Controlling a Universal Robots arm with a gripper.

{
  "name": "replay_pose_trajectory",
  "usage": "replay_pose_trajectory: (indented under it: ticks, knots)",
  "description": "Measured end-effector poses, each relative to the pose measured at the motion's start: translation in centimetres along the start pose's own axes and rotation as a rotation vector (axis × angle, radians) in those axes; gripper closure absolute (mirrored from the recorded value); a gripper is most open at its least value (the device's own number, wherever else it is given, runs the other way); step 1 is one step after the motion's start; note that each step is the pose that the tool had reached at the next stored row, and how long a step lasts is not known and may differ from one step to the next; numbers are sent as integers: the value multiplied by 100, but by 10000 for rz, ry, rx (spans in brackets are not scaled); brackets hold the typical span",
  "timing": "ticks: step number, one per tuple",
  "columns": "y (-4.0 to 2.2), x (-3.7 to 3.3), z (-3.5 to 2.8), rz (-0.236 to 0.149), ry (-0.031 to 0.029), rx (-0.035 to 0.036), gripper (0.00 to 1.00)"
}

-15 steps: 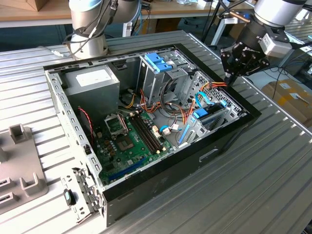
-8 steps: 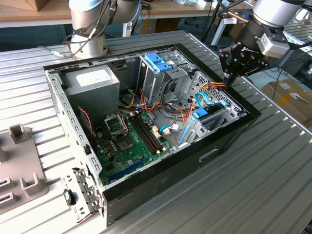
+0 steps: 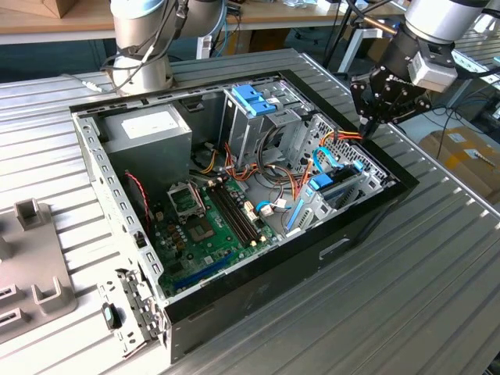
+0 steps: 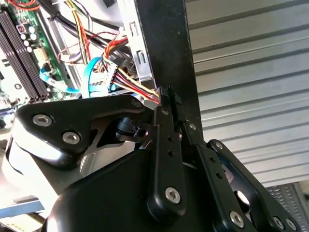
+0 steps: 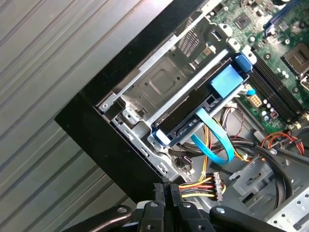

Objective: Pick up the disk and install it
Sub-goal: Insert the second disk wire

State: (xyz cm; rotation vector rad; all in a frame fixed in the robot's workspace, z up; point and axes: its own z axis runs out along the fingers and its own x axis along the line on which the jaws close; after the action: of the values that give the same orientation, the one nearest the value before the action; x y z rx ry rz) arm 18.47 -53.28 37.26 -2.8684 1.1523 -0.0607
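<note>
— Gripper (image 5: 166,191)'s fingers are closed around some wires, just above the computer case (image 3: 359,226)'s black edge.
— And the disk (image 5: 203,108)?
— Seated in its bay, at the gripper's twelve o'clock in the first wrist view.

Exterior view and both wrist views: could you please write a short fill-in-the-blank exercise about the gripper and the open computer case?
1. The gripper is ___ around some wires.
2. The flat cable beside the blue carrier is coloured ___.
3. The motherboard inside the computer case is coloured ___.
Missing words: shut; blue; green.
</note>
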Motion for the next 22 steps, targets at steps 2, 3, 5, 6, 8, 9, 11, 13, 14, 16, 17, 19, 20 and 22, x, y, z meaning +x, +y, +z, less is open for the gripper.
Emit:
replay_pose_trajectory:
  ticks: [2,3,5,6,8,9,11,13,14,16,17,19,20,22]
  knots:
    - [0,0,0,317,21,-8,84]
    - [0,0,0,439,30,-11,84]
    - [0,0,0,848,58,-21,84]
    - [0,0,0,971,67,-25,84]
    - [0,0,0,1226,84,-31,84]
    - [0,0,0,1353,93,-35,84]
    - [0,0,0,1670,115,-43,84]
    - [0,0,0,2012,140,-54,84]
    - [0,0,0,2201,153,-58,84]
    - [0,0,0,2556,178,-69,84]
    - [0,0,0,2767,193,-75,84]
    - [0,0,0,3035,213,-83,84]
    - [0,0,0,3207,226,-88,84]
    - [0,0,0,3489,245,-95,84]
